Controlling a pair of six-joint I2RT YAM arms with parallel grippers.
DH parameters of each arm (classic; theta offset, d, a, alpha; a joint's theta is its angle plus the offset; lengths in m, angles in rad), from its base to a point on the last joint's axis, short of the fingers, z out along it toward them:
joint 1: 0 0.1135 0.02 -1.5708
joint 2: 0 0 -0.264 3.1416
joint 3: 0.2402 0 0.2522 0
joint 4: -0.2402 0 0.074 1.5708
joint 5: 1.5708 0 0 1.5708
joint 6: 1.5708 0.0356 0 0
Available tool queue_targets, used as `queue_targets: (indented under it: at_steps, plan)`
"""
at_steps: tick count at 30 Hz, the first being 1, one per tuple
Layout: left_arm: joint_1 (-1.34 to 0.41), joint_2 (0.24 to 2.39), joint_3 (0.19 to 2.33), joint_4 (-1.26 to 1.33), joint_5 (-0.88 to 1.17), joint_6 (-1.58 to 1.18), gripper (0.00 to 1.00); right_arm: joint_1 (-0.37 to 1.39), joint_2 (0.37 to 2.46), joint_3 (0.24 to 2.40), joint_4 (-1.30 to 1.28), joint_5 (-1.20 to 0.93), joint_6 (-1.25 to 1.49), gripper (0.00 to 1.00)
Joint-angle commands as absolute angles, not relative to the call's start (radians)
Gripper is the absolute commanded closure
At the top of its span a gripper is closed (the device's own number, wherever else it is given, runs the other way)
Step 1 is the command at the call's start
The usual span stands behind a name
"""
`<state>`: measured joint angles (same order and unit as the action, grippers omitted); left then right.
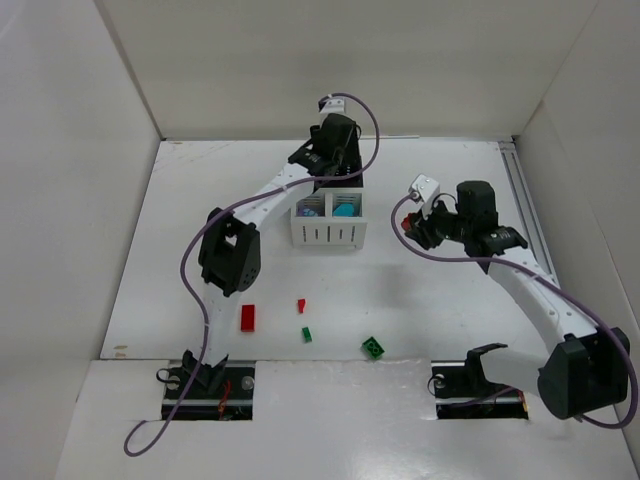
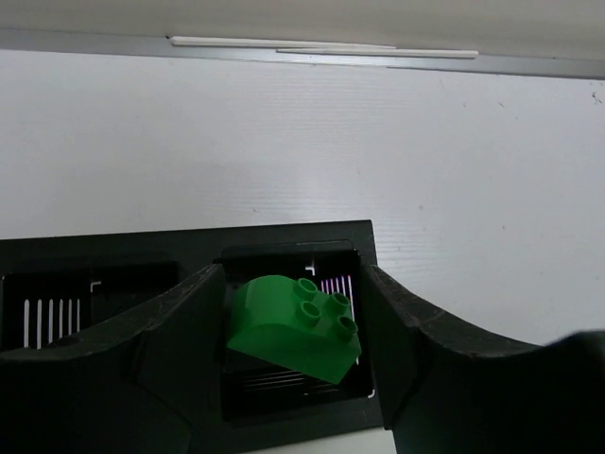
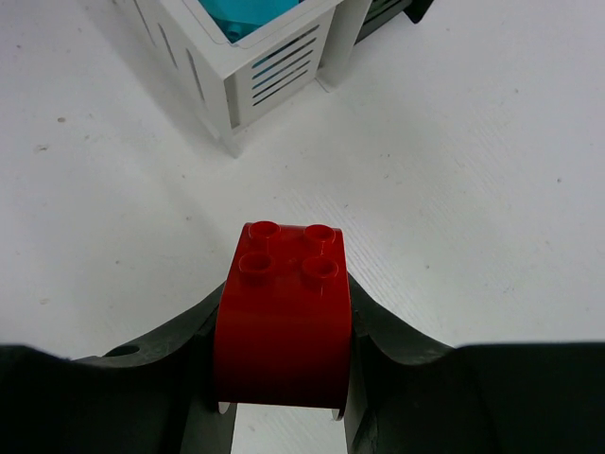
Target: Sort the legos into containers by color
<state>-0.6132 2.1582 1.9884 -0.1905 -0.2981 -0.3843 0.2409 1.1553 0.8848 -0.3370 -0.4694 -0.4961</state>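
Note:
My left gripper hovers over the back black compartments of the containers. In the left wrist view its fingers are opening around a tilted green lego, directly above a black compartment. Right of the block, my right gripper is shut on a rounded red lego above bare table. The white compartments hold a cyan lego and a purple lego. A red block, a small red piece and two green pieces lie near the front edge.
White walls enclose the table on the left, back and right. A metal rail runs along the right edge. The white container corner shows ahead of the right gripper, with cyan inside. Purple cables loop off both arms.

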Motion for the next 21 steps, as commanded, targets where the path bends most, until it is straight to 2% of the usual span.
queue_targets:
  at_steps: [1,5,11,16,21]
  plan:
    - [-0.617,2.097,1.979,-0.163,-0.291,-0.367,0.44,0.232,1.187,0.954,-0.322,-0.520,-0.534,0.99]
    - [-0.617,2.079,1.956,-0.163,-0.270,-0.345,0.30,0.232,1.215,0.976,-0.298,-0.531,-0.534,0.99]
    - [-0.607,2.019,1.961,-0.193,-0.270,-0.354,0.28,0.242,1.233,1.008,-0.236,-0.526,-0.515,0.99]
    - [-0.555,1.760,1.732,-0.146,-0.307,-0.380,0.00,0.347,1.426,1.206,-0.206,-0.492,-0.515,0.99]
    - [-0.525,1.435,1.411,-0.276,-0.500,-0.569,0.00,0.457,1.667,1.474,-0.230,-0.442,-0.549,0.99]
